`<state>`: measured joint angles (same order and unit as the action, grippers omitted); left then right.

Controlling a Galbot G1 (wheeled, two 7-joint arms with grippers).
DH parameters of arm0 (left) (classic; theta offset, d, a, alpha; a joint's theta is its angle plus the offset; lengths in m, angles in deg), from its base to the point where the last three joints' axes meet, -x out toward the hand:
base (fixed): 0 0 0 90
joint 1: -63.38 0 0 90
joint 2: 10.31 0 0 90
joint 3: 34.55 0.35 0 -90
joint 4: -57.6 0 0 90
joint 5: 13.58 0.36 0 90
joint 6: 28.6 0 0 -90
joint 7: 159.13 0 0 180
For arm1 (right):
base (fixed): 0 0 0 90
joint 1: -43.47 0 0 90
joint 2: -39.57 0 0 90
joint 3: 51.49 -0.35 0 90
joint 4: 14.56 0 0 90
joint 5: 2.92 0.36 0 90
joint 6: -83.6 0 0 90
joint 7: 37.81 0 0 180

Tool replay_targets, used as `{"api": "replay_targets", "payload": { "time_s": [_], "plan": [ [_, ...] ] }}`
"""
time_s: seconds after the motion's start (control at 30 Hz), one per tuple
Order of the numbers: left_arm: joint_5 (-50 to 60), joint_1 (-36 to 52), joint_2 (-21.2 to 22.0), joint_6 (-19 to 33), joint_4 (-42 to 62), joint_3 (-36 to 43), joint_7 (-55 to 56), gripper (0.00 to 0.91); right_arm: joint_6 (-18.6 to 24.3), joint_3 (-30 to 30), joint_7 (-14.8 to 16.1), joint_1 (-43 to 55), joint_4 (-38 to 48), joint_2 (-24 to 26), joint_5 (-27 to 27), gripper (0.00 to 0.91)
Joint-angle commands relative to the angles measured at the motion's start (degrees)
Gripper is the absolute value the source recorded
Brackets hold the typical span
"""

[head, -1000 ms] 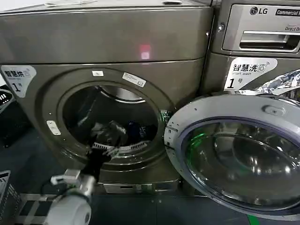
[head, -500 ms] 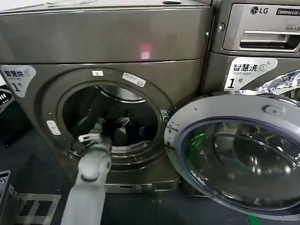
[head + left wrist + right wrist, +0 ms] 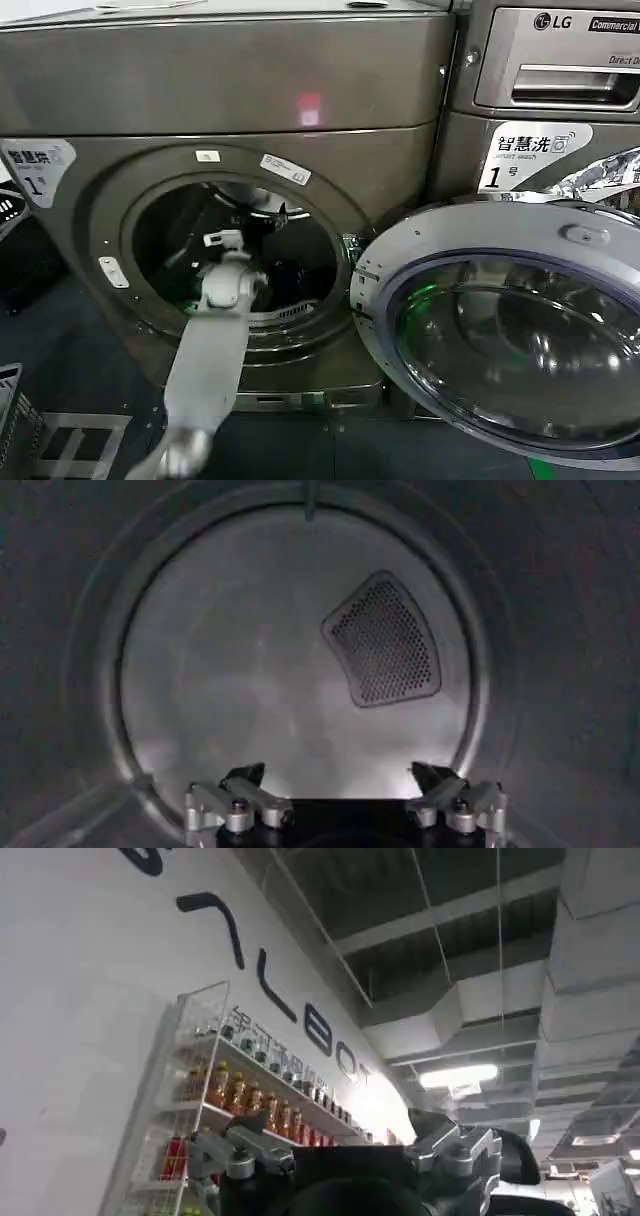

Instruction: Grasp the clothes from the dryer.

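Dryer: big bronze-grey metal front-loader (image 3: 240, 90), round glass door (image 3: 510, 330) swung open.
Left gripper (image 3: 345, 780): inside the steel drum, fingers spread, grasping nothing.
Clothes: dark fabric (image 3: 292, 278) low in drum, well below the gripper.
Right gripper (image 3: 350, 1148): away, pointing at the ceiling, fingers apart, empty.

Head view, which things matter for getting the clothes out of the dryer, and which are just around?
Job: dryer, its open door, clothes low in the drum, left end effector open inside the drum.
Around: LG machine, bottle shelf, right end effector idle, toward the ceiling.
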<state>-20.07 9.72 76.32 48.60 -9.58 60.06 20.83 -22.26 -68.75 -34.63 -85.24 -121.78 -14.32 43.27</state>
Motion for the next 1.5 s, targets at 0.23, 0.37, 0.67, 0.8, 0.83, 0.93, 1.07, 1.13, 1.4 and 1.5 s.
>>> {"api": "replay_targets", "payload": {
  "time_s": [0.23,0.37,0.67,0.8,0.83,0.93,1.07,1.13,1.4,1.5],
  "plan": [
    [4.66,17.96,-0.07,-0.36,27.47,4.18,-6.48,0.907,0.12,-0.85,0.16,-0.29,0.12,0.08,0.78,0.907],
    [5.26,20.73,-4.31,-5.27,30.88,14.36,-21.17,0.907,0.14,-0.95,0.24,-0.33,0.22,-0.04,0.97,0.907],
    [12.37,28.76,-8.05,-0.34,41.35,30.15,-46.08,0.907,0.28,-2.14,0.47,-0.50,0.65,-0.77,1.03,0.907],
    [20.28,31.36,-8.16,6.38,44.75,35.82,-53.26,0.907,0.34,-2.13,0.49,-0.50,0.25,-0.96,1.01,0.907],
    [22.42,31.93,-8.23,6.82,45.30,37.03,-54.49,0.907,0.36,-2.22,0.54,-0.58,0.25,-1.01,1.02,0.907],
    [28.66,33.88,-8.56,10.11,47.00,39.86,-58.75,0.907,0.47,-2.50,0.61,-0.74,0.59,-1.11,0.98,0.907],
    [34.90,35.95,-8.57,14.39,46.70,42.37,-62.10,0.907,0.47,-2.42,0.66,-0.58,0.34,-1.31,0.96,0.907],
    [37.61,36.44,-8.61,14.65,45.74,42.96,-62.94,0.907,0.52,-2.37,0.69,-0.59,0.51,-1.31,0.91,0.907],
    [46.94,37.29,-7.32,12.96,47.94,44.27,-64.04,0.907,0.77,-2.49,0.88,-0.47,0.96,-1.47,0.80,0.907],
    [50.64,37.28,-7.38,12.72,49.06,44.28,-64.07,0.907,0.68,-2.35,0.81,-0.41,0.87,-1.43,0.77,0.907]
  ]
}}
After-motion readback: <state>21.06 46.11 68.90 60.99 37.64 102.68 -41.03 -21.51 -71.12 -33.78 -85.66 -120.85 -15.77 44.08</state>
